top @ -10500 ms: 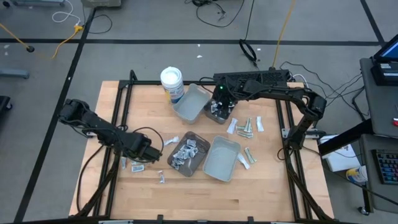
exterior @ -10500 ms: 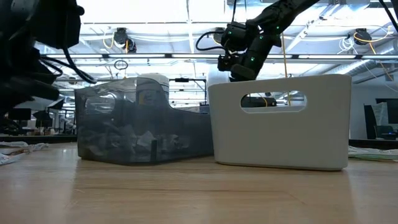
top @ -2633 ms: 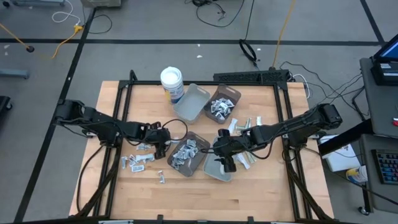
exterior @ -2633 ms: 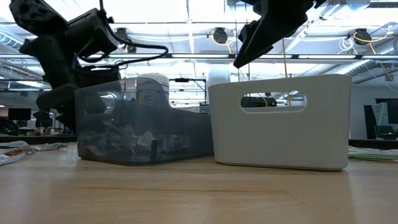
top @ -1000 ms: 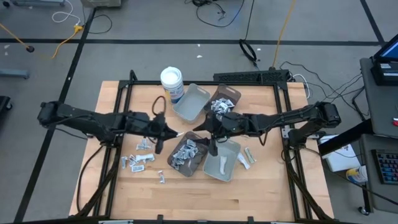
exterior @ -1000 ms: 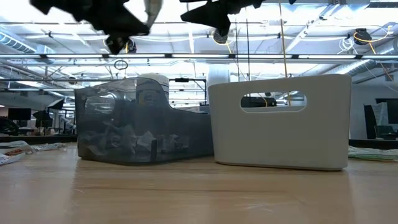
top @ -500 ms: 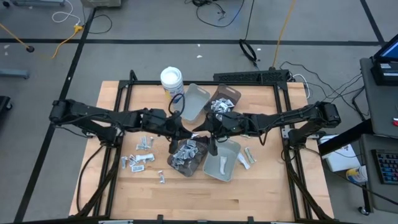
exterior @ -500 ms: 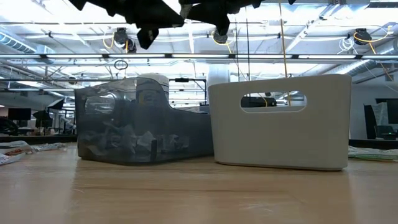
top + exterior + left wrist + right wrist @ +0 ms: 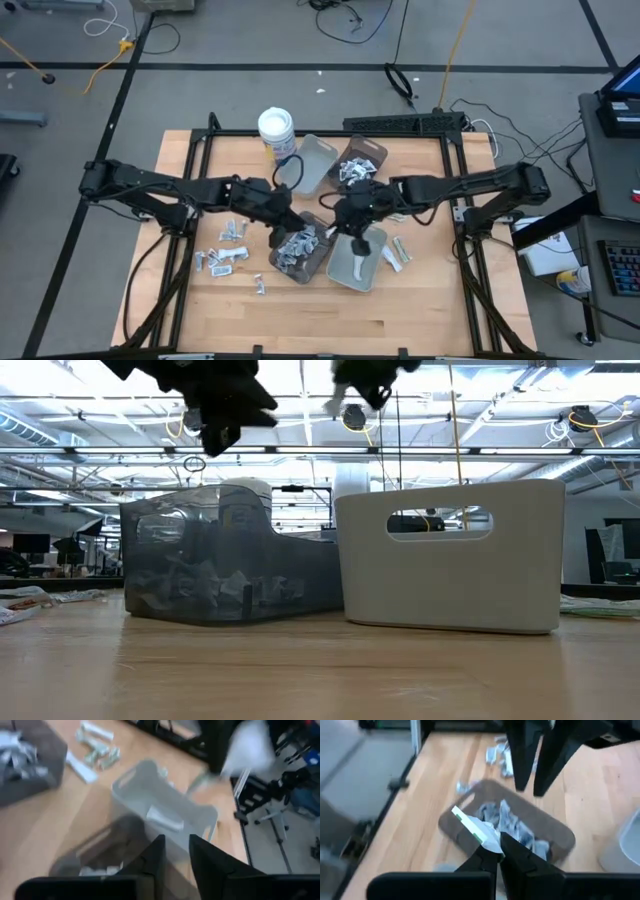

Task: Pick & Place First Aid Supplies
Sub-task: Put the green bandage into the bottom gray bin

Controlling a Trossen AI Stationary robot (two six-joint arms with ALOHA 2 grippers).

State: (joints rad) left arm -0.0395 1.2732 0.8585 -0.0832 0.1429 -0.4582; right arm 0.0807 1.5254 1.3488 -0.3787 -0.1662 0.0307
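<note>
R gripper (image 9: 496, 851) is mid-table, above the gap btwn the brown tray (image 9: 303, 250) w/ packets and the grey tray (image 9: 357, 262) to its right. Fingers pinched together on a white strip (image 9: 476, 831) w/ a green edge. The strip sticks out past the fingertips, long axis running on from the fingers, free end pointing away from the wrist over the brown tray's near rim. In the high view the strip itself is just a small white sliver at the fingertips.

L gripper (image 9: 175, 851) is just left of it, over the left part of the brown tray, fingers a narrow gap apart, nothing btwn them as far as its wrist view shows. That view looks across the grey tray (image 9: 165, 812), where one white packet (image 9: 165, 819) lies flat on the floor, long axis along the tray.

Rest of the supplies: a heap of silvery packets (image 9: 297, 245) in the brown tray, no common direction. More packets in the far brown tray (image 9: 357, 165). Loose packets (image 9: 225, 245) on the wood left of the trays, and pale strips (image 9: 398, 250) right of the grey tray, mostly lying near-to-far.

The 2nd grey tray (image 9: 312, 165) sits at the far side beside the white tub (image 9: 277, 132). Low view: both grippers hang above the tray rims, well clear of the table (image 9: 320, 670).
</note>
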